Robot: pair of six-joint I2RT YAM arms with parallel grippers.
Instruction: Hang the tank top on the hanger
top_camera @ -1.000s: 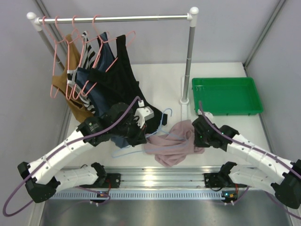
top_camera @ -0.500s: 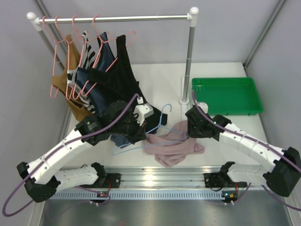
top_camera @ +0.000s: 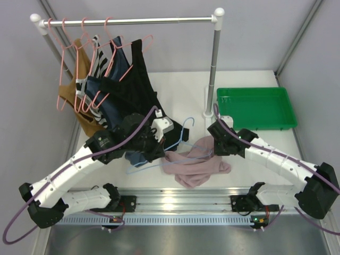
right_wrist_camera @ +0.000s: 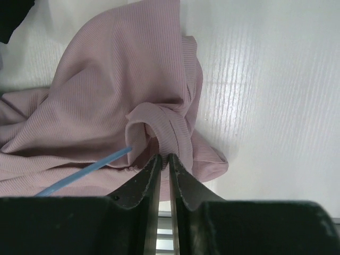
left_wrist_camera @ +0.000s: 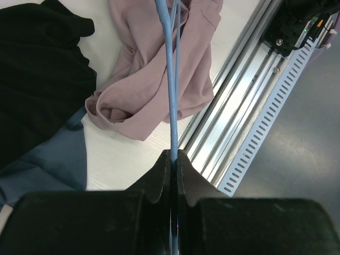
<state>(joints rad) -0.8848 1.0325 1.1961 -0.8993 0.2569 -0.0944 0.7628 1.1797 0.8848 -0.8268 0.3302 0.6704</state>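
Now my left claw (left_wrist_camera: 173,156) clamps shut on the thin light-blue wire hanger (left_wrist_camera: 170,79) to steady it, while my right claw (right_wrist_camera: 163,158) pinches a fold of the soft mauve-pink tank top (right_wrist_camera: 101,74) heaped on the desk (right_wrist_camera: 265,79)

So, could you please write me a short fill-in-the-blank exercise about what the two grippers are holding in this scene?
The left gripper is shut on the wire hanger, whose colour is light ____.
The right gripper is shut on a fold of the tank top, most of which lies on the white ____.
The tray beyond the right arm is ____.
Missing words: blue; table; green.
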